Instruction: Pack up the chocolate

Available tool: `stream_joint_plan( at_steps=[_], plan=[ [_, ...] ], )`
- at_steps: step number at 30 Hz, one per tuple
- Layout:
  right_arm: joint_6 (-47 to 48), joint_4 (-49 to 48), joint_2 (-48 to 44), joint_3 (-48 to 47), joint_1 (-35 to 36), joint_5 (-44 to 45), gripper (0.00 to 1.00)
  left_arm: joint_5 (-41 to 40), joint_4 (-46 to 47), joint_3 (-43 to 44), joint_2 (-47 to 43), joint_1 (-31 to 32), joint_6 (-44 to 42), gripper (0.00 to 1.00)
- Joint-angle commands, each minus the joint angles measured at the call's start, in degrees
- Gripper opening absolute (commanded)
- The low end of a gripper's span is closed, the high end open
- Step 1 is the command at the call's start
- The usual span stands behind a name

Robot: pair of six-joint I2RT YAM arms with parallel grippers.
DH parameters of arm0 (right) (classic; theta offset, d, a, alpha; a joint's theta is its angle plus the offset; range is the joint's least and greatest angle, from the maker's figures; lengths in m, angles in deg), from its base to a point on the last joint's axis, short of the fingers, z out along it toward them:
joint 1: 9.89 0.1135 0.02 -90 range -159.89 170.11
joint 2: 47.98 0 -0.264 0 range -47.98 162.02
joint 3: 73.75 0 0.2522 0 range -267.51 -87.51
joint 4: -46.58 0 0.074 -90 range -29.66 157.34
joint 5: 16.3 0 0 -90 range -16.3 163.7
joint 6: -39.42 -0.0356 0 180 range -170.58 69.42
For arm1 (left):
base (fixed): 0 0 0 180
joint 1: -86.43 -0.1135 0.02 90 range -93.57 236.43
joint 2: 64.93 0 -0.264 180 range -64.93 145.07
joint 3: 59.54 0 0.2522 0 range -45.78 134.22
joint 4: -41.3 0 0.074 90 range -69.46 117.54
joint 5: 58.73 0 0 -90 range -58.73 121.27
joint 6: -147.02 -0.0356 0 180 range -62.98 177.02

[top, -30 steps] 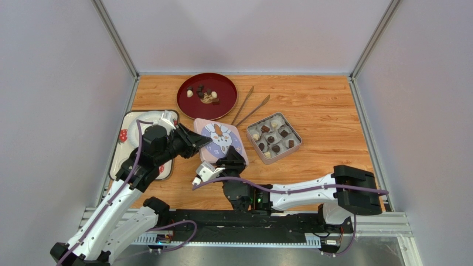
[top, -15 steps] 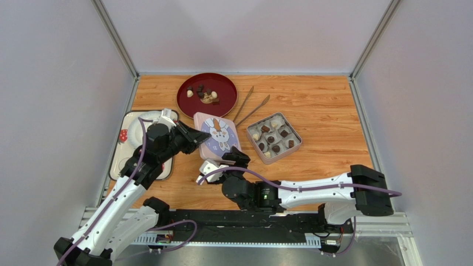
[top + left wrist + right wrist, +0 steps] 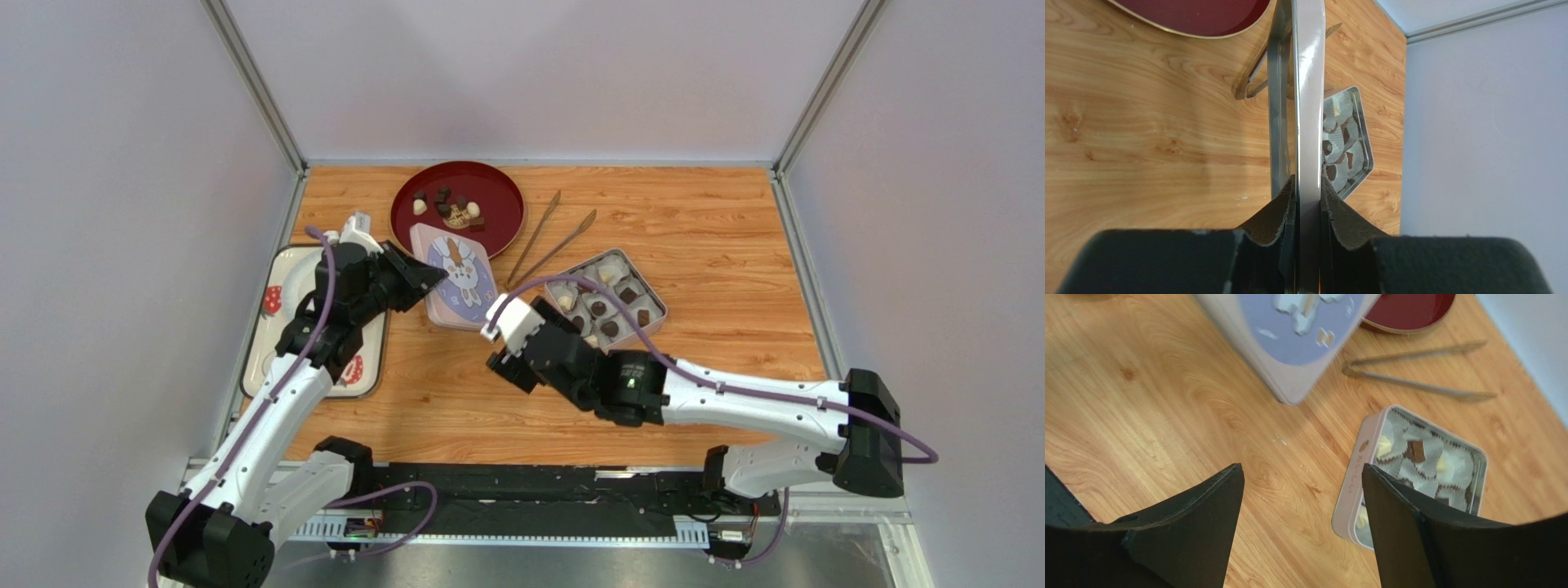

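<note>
My left gripper [image 3: 415,281] is shut on the edge of the pink tin lid [image 3: 451,267] with a rabbit picture and holds it tilted above the table. In the left wrist view the lid [image 3: 1309,92] stands edge-on between the pads. The open tin [image 3: 653,301] holds paper cups with dark and cream chocolate pieces [image 3: 629,294]. More chocolate [image 3: 447,206] lies on the red plate [image 3: 491,196]. My right gripper [image 3: 501,354] is open and empty over bare wood, left of the tin [image 3: 1352,478], whose chocolate [image 3: 1416,450] also shows there.
Metal tongs [image 3: 552,235] lie between the red plate and the tin. A white tray [image 3: 285,321] with a strawberry print sits at the left, under my left arm. Grey walls close in the table on three sides.
My left gripper has carried the lid back-left, tilting it a little. My right arm has turned its gripper and opened it wider, almost in place.
</note>
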Motion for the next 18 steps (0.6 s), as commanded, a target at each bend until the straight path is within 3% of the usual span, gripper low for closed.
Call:
stream_joint_plan(
  at_steps=[1, 10, 13, 18],
  plan=[
    [-11.11, 4.85, -3.75, -2.82, -12.53, -10.65, 0.75, 3.84, 4.43, 2.76, -2.19, -1.09, -6.98, 0.04],
    [-28.27, 6.09, 3.08, -5.90, -54.08, -32.89, 0.76, 7.35, 4.61, 0.03, -7.55, -1.09, -12.35, 0.04],
    [-29.68, 5.56, 9.31, -7.83, -62.35, -39.93, 0.76, 8.24, 4.78, -1.63, -8.96, -0.65, -11.21, 0.05],
    [-29.16, 5.65, 18.38, -11.69, -69.50, -50.56, 0.76, 10.52, 6.19, -3.83, -10.98, -0.38, -9.10, 0.05]
  ],
)
